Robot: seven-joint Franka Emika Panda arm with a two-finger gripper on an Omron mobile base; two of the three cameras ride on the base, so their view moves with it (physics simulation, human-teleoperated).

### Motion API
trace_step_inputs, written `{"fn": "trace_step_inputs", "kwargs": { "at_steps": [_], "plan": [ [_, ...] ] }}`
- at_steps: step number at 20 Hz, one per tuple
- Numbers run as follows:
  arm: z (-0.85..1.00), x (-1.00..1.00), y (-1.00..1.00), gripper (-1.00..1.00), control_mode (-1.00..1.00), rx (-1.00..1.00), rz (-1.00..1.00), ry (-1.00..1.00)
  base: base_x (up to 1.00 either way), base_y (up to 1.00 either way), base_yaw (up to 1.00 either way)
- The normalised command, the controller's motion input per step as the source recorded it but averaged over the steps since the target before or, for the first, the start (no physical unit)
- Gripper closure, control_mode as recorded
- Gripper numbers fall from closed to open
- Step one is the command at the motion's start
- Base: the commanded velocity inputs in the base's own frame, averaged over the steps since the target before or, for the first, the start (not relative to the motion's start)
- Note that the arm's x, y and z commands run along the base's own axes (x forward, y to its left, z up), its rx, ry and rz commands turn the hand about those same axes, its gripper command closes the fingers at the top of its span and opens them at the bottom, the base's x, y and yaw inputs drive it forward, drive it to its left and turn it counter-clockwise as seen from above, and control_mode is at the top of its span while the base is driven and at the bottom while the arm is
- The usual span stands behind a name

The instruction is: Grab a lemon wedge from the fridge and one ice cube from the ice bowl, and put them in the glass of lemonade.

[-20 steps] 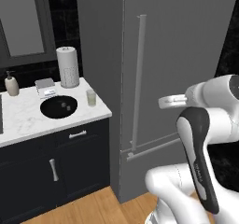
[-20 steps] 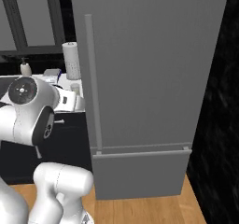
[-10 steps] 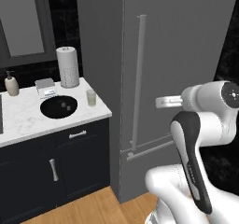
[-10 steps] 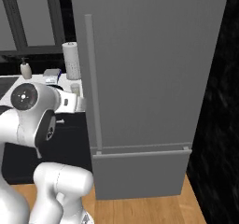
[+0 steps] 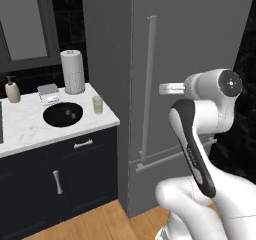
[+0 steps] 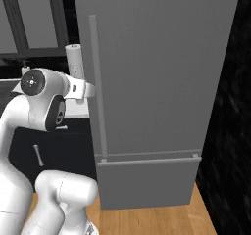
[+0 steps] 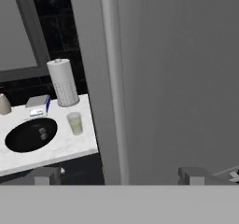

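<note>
The tall grey fridge [image 5: 200, 44] stands shut, so the lemon wedge is hidden. Its long vertical bar handle [image 5: 148, 84] [image 6: 97, 92] [image 7: 112, 78] runs down the door's left side. My gripper [image 5: 163, 88] [image 6: 90, 89] [image 7: 120, 176] is open and empty at mid-height of the handle. It sits close in front of the bar, one fingertip on each side in the hand view. On the white counter to the left lie the wide black ice bowl [image 5: 63, 114] [image 7: 31, 134] and the small glass of lemonade [image 5: 98, 104] [image 7: 74, 123], near the counter's corner.
A white paper-towel roll [image 5: 73, 72] [image 6: 74, 60], a beige soap bottle [image 5: 12, 90] and a small box [image 5: 49, 93] stand at the back of the counter. Dark navy cabinets [image 5: 60, 179] sit below. A black wall [image 6: 230, 106] flanks the fridge's right side.
The hand has risen and moved in towards the fridge handle, and the arm's upper joint has swung upward. The jaws have stayed open. The counter things have not moved.
</note>
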Motion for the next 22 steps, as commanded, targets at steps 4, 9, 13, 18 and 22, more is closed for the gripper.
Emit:
{"fn": "trace_step_inputs", "kwargs": {
  "at_steps": [4, 9, 13, 18, 22],
  "plan": [
    [0.10, 0.72, -0.01, -1.00, -1.00, 0.00, 0.01, 0.04, 0.00, 0.00, 0.00],
    [-0.06, 0.42, 0.00, -1.00, -1.00, 0.00, 0.07, 0.03, 0.00, 0.00, 0.00],
    [-0.18, 0.37, 0.02, -1.00, -1.00, 0.00, 0.03, 0.02, 0.00, 0.00, 0.00],
    [-0.06, 0.58, 0.14, -1.00, -1.00, 0.00, 0.00, 0.12, 0.00, 0.00, 0.00],
    [-0.23, 0.68, 0.05, -1.00, -1.00, 0.00, 0.00, 0.07, 0.00, 0.00, 0.00]
  ]
}}
